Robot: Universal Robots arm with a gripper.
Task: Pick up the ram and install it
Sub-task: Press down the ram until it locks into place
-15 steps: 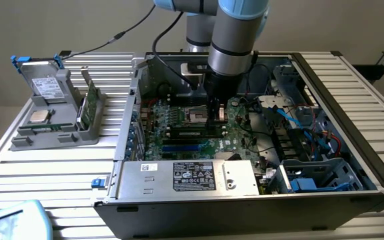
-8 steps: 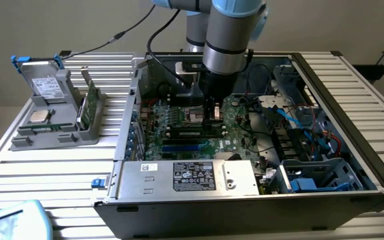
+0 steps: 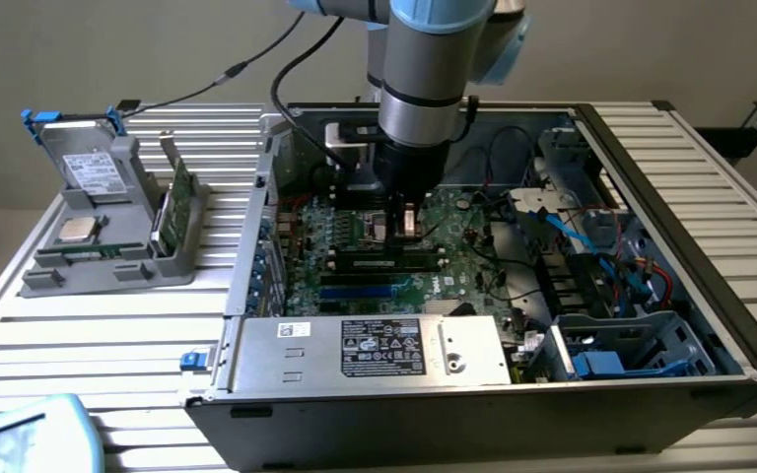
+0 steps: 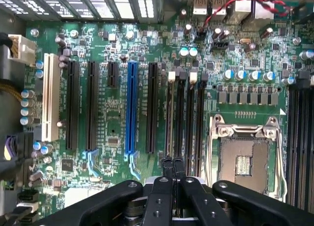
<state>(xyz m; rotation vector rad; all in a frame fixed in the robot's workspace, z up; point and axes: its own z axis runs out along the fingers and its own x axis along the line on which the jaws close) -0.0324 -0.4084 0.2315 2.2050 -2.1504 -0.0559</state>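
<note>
The power supply's label [image 3: 381, 347] carries print (too small to read); the DELL logo on the motherboard is legible.

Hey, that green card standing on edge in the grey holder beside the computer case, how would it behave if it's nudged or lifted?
The green card looks like a thin, flat board, so it is probably stiff and light. It stands on edge in the grey holder, so a sideways push might tilt it, though the slot likely steadies it. Its bare circuit surface suggests it is fragile.

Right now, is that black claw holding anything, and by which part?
Nothing appears to be held. The black gripper is shut with no object seen between its fingers, and its tips point down at the long black memory slots on the green motherboard.
</note>
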